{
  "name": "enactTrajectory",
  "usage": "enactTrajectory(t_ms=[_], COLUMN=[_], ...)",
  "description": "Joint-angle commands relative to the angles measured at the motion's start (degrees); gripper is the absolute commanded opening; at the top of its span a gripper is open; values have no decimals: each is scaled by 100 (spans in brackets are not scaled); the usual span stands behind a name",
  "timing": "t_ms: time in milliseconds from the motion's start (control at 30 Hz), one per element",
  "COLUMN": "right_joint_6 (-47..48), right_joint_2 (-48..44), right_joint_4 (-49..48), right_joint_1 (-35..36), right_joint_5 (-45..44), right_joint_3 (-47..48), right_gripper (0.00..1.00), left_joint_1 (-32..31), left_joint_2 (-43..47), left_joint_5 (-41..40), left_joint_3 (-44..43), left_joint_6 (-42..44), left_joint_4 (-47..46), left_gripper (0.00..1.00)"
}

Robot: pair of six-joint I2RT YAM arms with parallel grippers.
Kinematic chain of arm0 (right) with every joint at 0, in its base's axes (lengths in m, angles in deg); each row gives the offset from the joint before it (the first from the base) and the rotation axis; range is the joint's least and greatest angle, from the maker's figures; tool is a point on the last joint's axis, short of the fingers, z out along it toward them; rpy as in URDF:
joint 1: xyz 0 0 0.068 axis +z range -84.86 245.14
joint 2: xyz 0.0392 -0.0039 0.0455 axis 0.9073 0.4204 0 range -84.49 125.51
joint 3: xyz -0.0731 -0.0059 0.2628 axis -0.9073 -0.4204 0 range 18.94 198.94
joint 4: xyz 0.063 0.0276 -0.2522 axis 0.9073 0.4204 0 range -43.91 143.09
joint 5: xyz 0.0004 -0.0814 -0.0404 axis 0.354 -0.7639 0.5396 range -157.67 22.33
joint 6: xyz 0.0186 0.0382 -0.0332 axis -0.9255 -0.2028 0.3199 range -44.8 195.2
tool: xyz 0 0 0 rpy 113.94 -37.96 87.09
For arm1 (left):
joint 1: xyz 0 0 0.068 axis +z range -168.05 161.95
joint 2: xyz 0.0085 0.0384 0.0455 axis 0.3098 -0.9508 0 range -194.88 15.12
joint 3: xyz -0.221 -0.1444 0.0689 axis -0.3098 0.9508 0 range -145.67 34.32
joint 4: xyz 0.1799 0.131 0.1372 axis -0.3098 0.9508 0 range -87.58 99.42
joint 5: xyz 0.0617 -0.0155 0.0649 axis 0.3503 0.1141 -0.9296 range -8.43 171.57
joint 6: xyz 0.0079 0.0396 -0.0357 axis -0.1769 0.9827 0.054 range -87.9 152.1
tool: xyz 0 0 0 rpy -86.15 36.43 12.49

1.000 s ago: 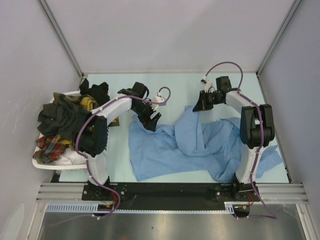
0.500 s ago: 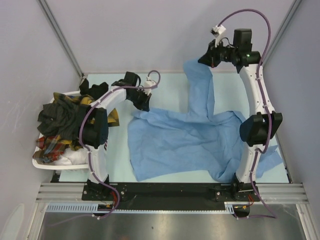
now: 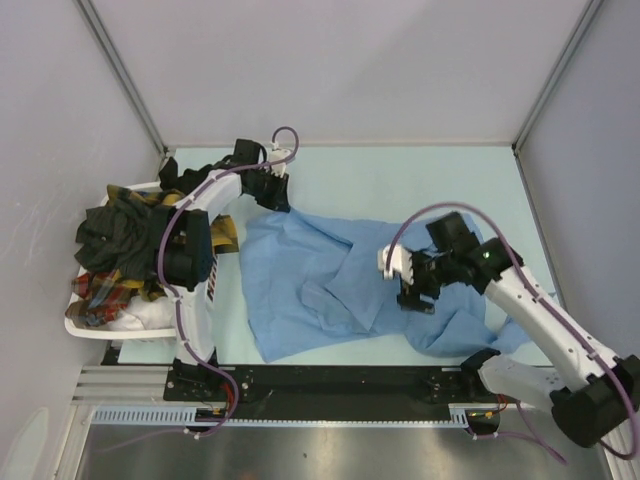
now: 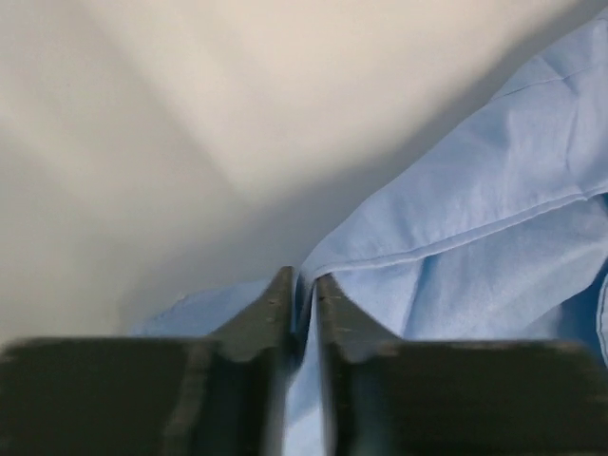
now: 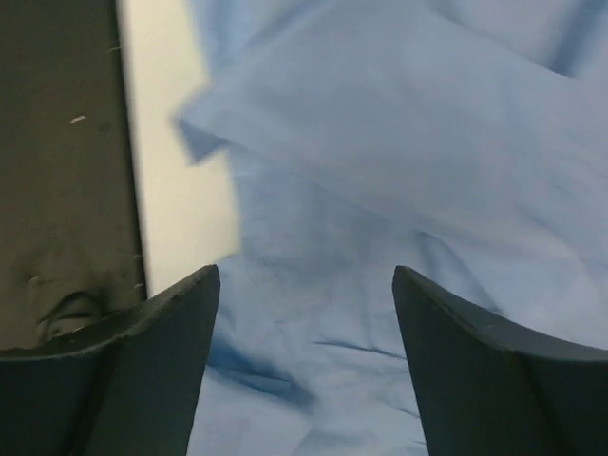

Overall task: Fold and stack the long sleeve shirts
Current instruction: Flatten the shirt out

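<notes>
Right now the blue shirt (image 3: 310, 280) lies spread across the middle of the worktop (image 3: 400, 180), mostly flat but creased. One flap is doubled over its ctr, and its right side is bunched up under the right arm.

The left pincer (image 3: 272, 192) sits at the shirt's far-left corner, low on the cloth. In the left wrist view (image 4: 302, 280) its fingers (image 4: 277, 296) are almost together w/ a thin ridge of blue fabric nipped between them, so it's gripping the shirt edge. Bare worktop shows beyond the tips.

The right pincer (image 3: 417, 297) hangs over the right half of the shirt. In the right wrist view (image 5: 304, 285) the jaws stand wide apart w/ nothing between them. Under it is only rumpled blue cloth, plus a strip of pale worktop at the left of that view. Can't tell if the tips touch the fabric.

At the far left a white basket (image 3: 95, 327) sits on the worktop, heaped w/ the other shirts:
- a dark shirt (image 3: 115, 235) on top
- a yellow plaid shirt (image 3: 178, 205) at the far side, partly behind the left arm
- a red plaid shirt (image 3: 100, 290) at the near side

The basket stands apart from the blue shirt, w/ the left arm between them.
</notes>
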Motion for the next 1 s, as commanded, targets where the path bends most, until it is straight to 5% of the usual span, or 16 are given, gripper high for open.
enactTrajectory(t_ms=[0, 100, 167, 467, 667, 767, 833, 967], right_joint_6=[232, 338, 417, 1033, 479, 41, -329, -812], right_joint_2=[799, 1353, 1539, 1453, 497, -92, -287, -358], right_joint_4=[-830, -1012, -1267, -1768, -3119, -4015, -4291, -4372], right_joint_1=[-1528, -2434, -2786, -3692, -4140, -4290, -4334, -4509], right_joint_5=[119, 622, 851, 1388, 1555, 1337, 1196, 1002], right_joint_3=[698, 997, 1059, 278, -829, -1488, -1717, -1903], right_gripper=[72, 64, 58, 63, 71, 77, 80, 90], left_joint_1=[107, -23, -321, -2544, -4417, -5243, -5797, -6518], left_joint_2=[420, 1123, 1666, 3032, 2382, 2145, 2048, 1697], left_joint_5=[542, 904, 782, -668, -2248, -3943, -4882, -5976], left_joint_3=[-49, 302, 539, 1770, 1411, 1541, 1708, 1973], left_joint_6=[-222, -153, -30, -415, -584, -136, 347, 1147], left_joint_4=[-350, -631, -676, -922, -755, -1140, -1597, -2152], left_gripper=[38, 62, 70, 80, 87, 87, 99, 100])
